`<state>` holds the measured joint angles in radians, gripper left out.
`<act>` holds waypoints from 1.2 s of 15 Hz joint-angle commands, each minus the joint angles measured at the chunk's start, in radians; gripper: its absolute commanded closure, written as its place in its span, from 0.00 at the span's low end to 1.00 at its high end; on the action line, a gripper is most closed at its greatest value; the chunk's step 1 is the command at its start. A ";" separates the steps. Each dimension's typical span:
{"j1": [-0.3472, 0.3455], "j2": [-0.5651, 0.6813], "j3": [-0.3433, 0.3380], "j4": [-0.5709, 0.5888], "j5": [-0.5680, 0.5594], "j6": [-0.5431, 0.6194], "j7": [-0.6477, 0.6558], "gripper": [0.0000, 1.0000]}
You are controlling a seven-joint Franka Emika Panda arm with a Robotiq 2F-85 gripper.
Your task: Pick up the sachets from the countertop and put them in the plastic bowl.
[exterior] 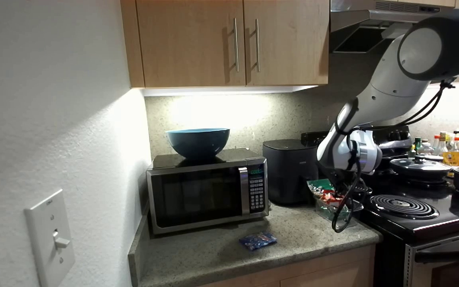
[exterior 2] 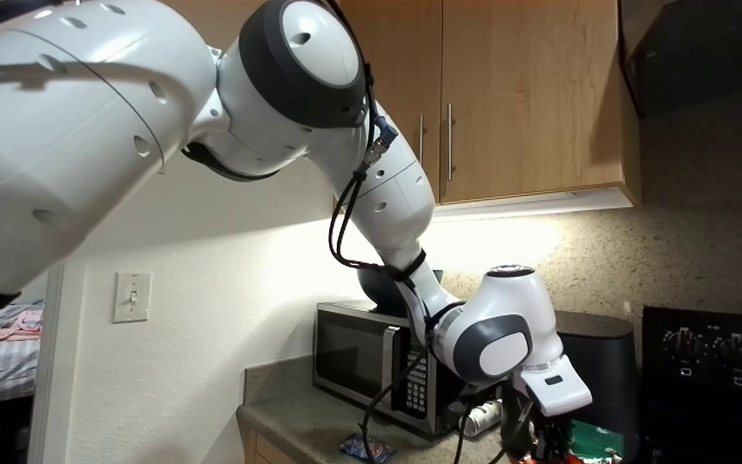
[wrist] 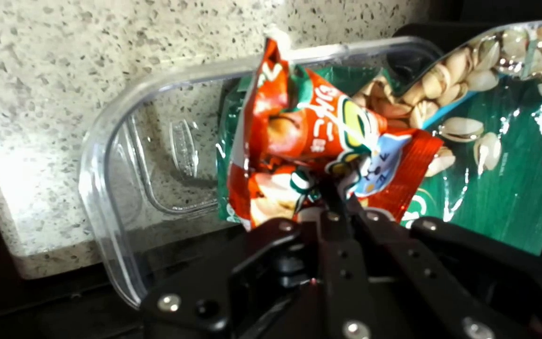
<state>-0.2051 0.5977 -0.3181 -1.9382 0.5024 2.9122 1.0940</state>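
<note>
Over the plastic bowl (wrist: 93,172) (green sachet (wrist: 497,202) partly inside), the gripper (wrist: 339,200) pinches a red sachet (wrist: 320,136); a blue sachet (exterior: 258,240) lies toward the front edge of the countertop (exterior: 197,257).

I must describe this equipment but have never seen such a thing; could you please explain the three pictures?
The machine is a single robot arm, ending in a pincer. Two pictures come from cameras standing outside it; the third comes from a camera on its wrist, looking down past the pincer.

On the counter stand a microwave with a blue bowl on top, a black appliance and a clear bowl. A blue sachet lies in front of the microwave. A green sachet lies partly in the clear bowl and sticks out past its rim. The pincer is shut on a red sachet, over the clear bowl; whether that touches the green one, I cannot tell.
</note>
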 commanded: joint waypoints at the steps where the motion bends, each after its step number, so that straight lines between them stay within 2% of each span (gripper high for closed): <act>1: -0.072 0.048 0.090 0.049 0.007 -0.041 -0.031 1.00; 5: -0.106 0.125 0.129 0.139 -0.006 -0.103 -0.045 1.00; 8: -0.090 0.134 0.095 0.167 -0.032 -0.155 -0.021 1.00; 9: -0.083 0.131 0.084 0.169 -0.042 -0.161 -0.015 0.74; 11: -0.066 0.114 0.062 0.159 -0.061 -0.151 -0.001 0.67; 15: -0.007 0.055 0.006 0.082 -0.095 -0.079 0.026 0.42; 18: 0.070 0.021 -0.059 0.007 -0.137 0.020 0.047 0.23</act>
<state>-0.2106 0.6663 -0.3185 -1.8435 0.4148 2.8426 1.0865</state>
